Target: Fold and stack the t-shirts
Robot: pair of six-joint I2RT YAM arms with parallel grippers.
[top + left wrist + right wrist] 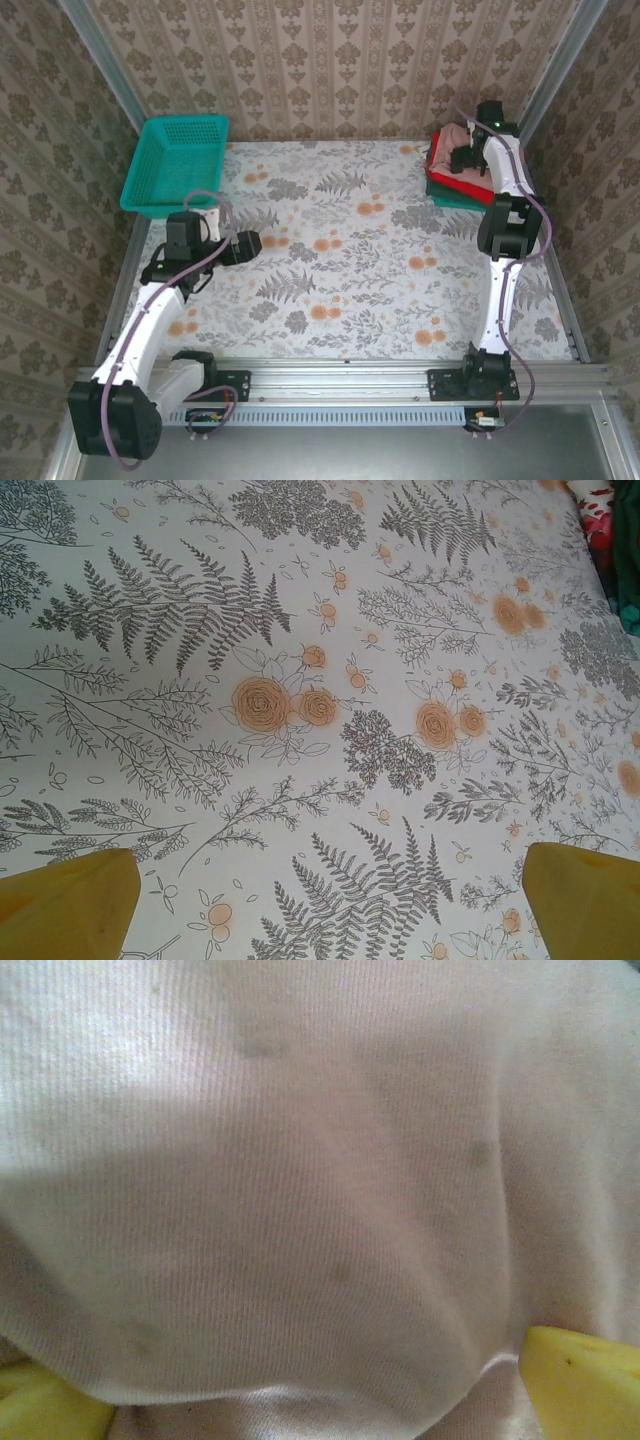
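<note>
Closest to the lens, in the right wrist view, the fine ribbed cloth of the dusty-pink t-shirt [300, 1180] is seen at very short range, slightly blurred, with soft folds and a few faint dark specks. The right gripper [318, 1395] is held wide. Its yellow fingers [585, 1380] are set at the two lower corners of that view, and the pink cloth is spread across the gap between them. Whether the pads press into the cloth cannot be told.

From above, the right arm is seen stretched to the far right corner of the table [350, 300], with its gripper lowered onto the top of a stack. The pink shirt is laid uppermost, the red t-shirt [470, 188] is placed under it, and the dark green t-shirt [450, 201] is set below the red one, with its edge showing along the near side. The stack is placed close to the back wall and near the right one.

The left gripper [250, 246] is held over the left middle of the table, pointed to the right and well apart from the stack. In the left wrist view its yellow fingertips [70, 905] are spread wide, with the flowered table cover visible between them. A strip of red and dark green is glimpsed at the upper right corner there.

A teal mesh basket [150, 203] is set at the far left corner
</note>
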